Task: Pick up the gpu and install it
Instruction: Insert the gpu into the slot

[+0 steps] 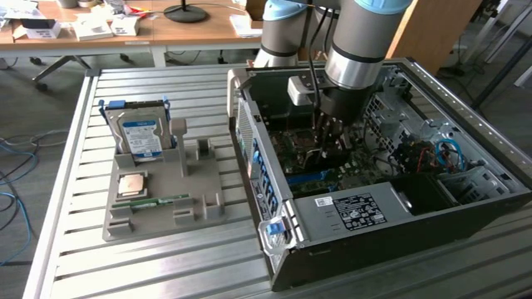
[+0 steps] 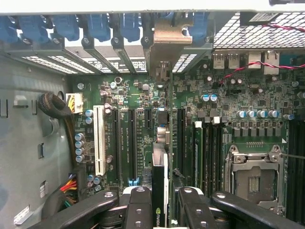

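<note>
The gpu (image 2: 162,143) is seen edge-on in the wrist view as a thin dark card. Its silver bracket (image 2: 167,45) reaches the row of rear slot covers. My gripper (image 2: 164,206) is shut on the gpu, one black finger (image 2: 139,207) on each side of the card's near end. The card stands upright over the motherboard (image 2: 238,95), in line with the long black expansion slots (image 2: 145,143) beside the white slot (image 2: 99,140). In the exterior view my gripper (image 1: 328,134) is lowered deep inside the open computer case (image 1: 357,212).
A grey parts tray (image 1: 158,218) lies on the slatted table at the exterior view's left, holding a hard drive (image 1: 141,134), a processor (image 1: 131,185) and a green memory stick (image 1: 149,200). Inside the case are the empty CPU socket (image 2: 252,179), a black cable bundle (image 2: 55,107) and blue cables (image 1: 449,152).
</note>
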Action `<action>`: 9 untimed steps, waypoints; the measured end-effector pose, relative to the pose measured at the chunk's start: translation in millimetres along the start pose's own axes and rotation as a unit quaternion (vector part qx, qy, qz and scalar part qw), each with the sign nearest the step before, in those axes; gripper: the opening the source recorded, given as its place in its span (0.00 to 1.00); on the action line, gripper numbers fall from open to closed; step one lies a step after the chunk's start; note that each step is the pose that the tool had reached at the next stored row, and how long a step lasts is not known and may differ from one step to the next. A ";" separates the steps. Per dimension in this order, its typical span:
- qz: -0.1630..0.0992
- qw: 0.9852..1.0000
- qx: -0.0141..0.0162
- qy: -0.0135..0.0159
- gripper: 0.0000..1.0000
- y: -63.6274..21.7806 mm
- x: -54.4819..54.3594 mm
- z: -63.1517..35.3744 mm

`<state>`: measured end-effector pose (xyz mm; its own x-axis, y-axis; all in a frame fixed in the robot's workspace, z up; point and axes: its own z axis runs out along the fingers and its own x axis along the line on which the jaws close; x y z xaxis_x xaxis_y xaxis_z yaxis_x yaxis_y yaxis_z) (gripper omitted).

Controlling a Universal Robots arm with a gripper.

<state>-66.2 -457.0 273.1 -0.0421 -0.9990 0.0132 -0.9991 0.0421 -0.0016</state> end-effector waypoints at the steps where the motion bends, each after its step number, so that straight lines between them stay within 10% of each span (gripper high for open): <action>1: 0.000 1.000 0.000 0.000 0.26 0.0 0.0 0.0; 9: 0.000 1.000 0.000 0.000 0.26 0.0 -0.1 3.7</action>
<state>-66.2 -457.0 269.4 -0.0421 -0.9990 0.0130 -0.9991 0.0421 -0.0016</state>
